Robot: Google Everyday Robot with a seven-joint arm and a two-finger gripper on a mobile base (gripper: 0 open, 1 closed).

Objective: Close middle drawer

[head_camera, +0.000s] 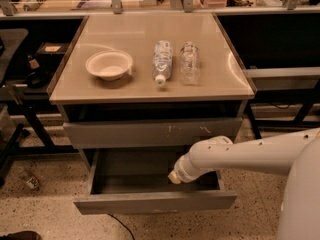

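The middle drawer point(155, 202) is a wide, shallow grey drawer with a plain flat front. It stands pulled out of the cabinet, and its grey inside point(135, 169) is bare. Above it is a shut grey drawer front with white scratch marks point(150, 132). My gripper point(174, 177) is at the end of the white arm point(240, 154), which reaches in from the right. It hangs over the open drawer's inside, right of centre and just behind the front panel.
On the cabinet top point(130, 84) are a white bowl point(109, 65), a lying plastic bottle point(162, 60) and a second lying bottle point(189, 63). Dark desk frames stand left point(20, 109) and right point(285, 84). The floor is speckled. My white body point(302, 204) fills the lower right.
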